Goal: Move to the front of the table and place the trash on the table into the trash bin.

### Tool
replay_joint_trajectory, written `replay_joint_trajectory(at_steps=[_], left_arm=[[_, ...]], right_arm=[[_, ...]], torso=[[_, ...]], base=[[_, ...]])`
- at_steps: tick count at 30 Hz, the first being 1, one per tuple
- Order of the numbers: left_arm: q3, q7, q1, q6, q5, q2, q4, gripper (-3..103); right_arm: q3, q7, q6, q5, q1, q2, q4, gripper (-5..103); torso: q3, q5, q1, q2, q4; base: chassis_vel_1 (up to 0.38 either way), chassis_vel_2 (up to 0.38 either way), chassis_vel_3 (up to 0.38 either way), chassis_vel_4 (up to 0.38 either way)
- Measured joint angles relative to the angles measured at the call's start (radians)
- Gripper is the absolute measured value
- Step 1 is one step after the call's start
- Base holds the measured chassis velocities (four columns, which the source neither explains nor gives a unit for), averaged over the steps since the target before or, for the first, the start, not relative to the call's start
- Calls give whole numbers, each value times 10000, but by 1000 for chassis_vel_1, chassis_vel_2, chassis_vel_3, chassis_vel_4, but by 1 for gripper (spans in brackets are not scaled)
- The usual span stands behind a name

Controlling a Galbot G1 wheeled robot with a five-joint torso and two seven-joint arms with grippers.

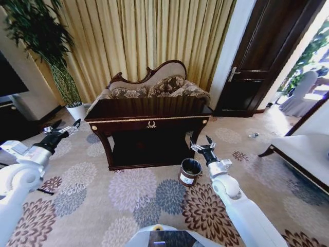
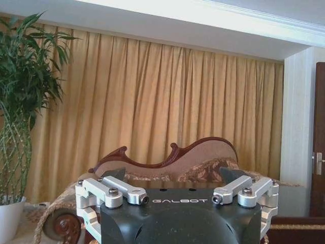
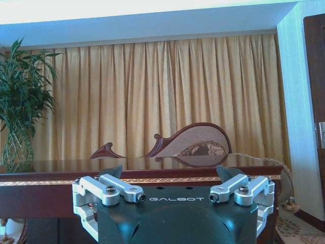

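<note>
The dark-brown table (image 1: 149, 109) with gold trim stands ahead of me in the middle of the head view, a short way off. The trash cannot be made out on its glossy top. The small round trash bin (image 1: 190, 171) with a white label stands on the carpet by the table's right front leg. My left gripper (image 1: 64, 126) is raised and open, left of the table. Just above the bin, my right gripper (image 1: 200, 142) is open and empty. In the wrist views, the left gripper (image 2: 172, 175) and right gripper (image 3: 170, 173) face the table (image 3: 40, 181).
A carved sofa (image 1: 154, 87) stands close behind the table before gold curtains. A potted plant (image 1: 64, 85) is at the back left, a dark door (image 1: 262, 56) at the back right. A pale bench (image 1: 303, 152) lines the right side. Flowered carpet lies between me and the table.
</note>
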Motion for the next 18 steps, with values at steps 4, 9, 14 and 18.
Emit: replay_joint_trajectory(at_steps=[4, 9, 14, 18], left_arm=[[-10, 2, 10, -17, 6, 7, 12, 100], [-14, 11, 8, -29, 6, 39, 12, 100], [-14, 12, -3, -31, 7, 55, 8, 100], [-18, 12, 26, -31, 7, 28, -39, 100]], right_arm=[[-17, 12, 8, 1, 35, -2, -33, 100], [14, 22, 23, 8, 37, -1, -60, 100], [22, 27, 40, 22, 38, 6, -60, 100], [25, 32, 46, 36, 32, 7, -54, 100]], torso=[[0, -3, 1, 0, 6], [-3, 5, -5, 3, -3], [-1, -5, -2, 1, 5], [-2, 0, -2, 2, -1]], base=[[229, -223, -238, 221], [244, -233, -254, 224], [222, -240, -207, 227], [204, -200, -209, 197]])
